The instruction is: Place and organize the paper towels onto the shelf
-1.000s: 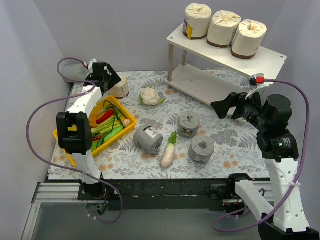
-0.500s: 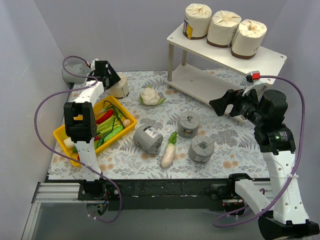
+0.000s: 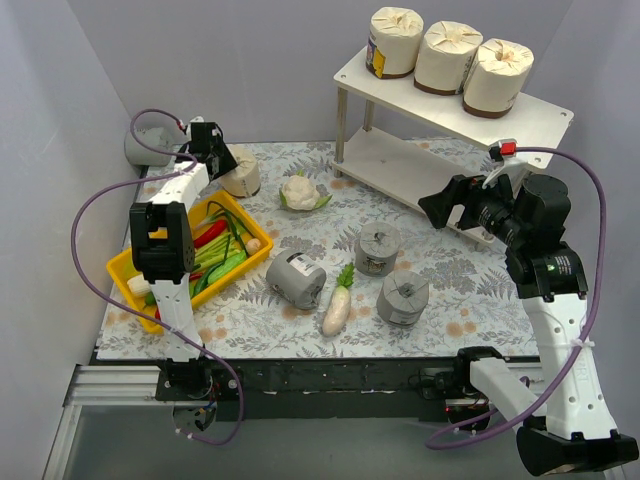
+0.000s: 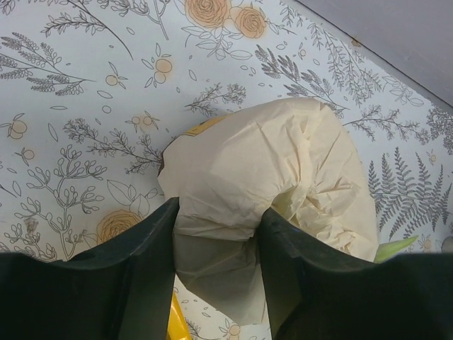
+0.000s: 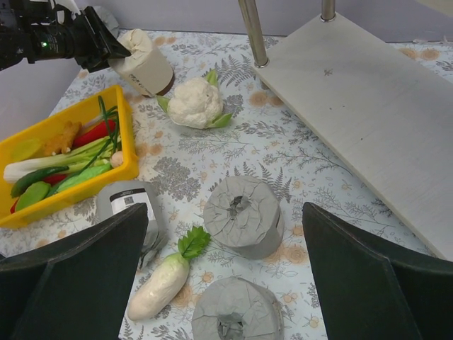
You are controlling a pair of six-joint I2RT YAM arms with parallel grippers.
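Upper left in the top view, the left gripper (image 4: 218,212) pinches the cream roll (image 4: 283,163) by its wrap — light, squashy stuff — the firmer cylinder wall would likely hold better.

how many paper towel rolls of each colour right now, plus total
cream rolls: 4 (three on the shelf, one at the left claw)
grey rolls: 4 (three in the middle, one in the far left corner)
total: 8

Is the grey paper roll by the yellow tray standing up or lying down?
Lying down. The grey wrapped paper roll rests on its curved side, pleated end facing sideways.
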